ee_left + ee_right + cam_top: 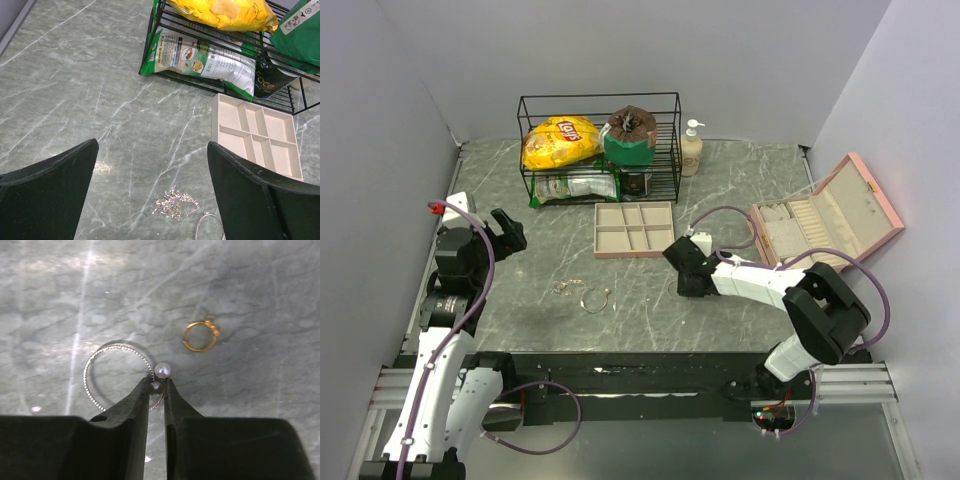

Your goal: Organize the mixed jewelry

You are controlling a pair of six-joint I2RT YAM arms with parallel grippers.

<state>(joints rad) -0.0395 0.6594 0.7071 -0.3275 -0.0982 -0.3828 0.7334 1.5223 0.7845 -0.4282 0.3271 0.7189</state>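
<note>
Bench top [740, 190]: grey-green stone-look surface with pale veining. Plain walls close three sides. Left wall [370, 150] and back wall [640, 50] are pale lavender-grey; right wall [910, 90] is lighter, near white. Black wire rack [600, 97] stands at the far edge, about mid-length. Aluminium rails [890, 382] run along the near edge. Light is even and overhead, shadows soft. One small glare patch [102, 167] shows on the surface in the left wrist view.

Top external camera high behind the near edge, looking down across the whole table [520, 200], left wrist camera oblique, mid-range, sharing compartment tray [230, 112] and wire rack [200, 86] with it, right wrist camera close, straight down on silver hoop [120, 344].
</note>
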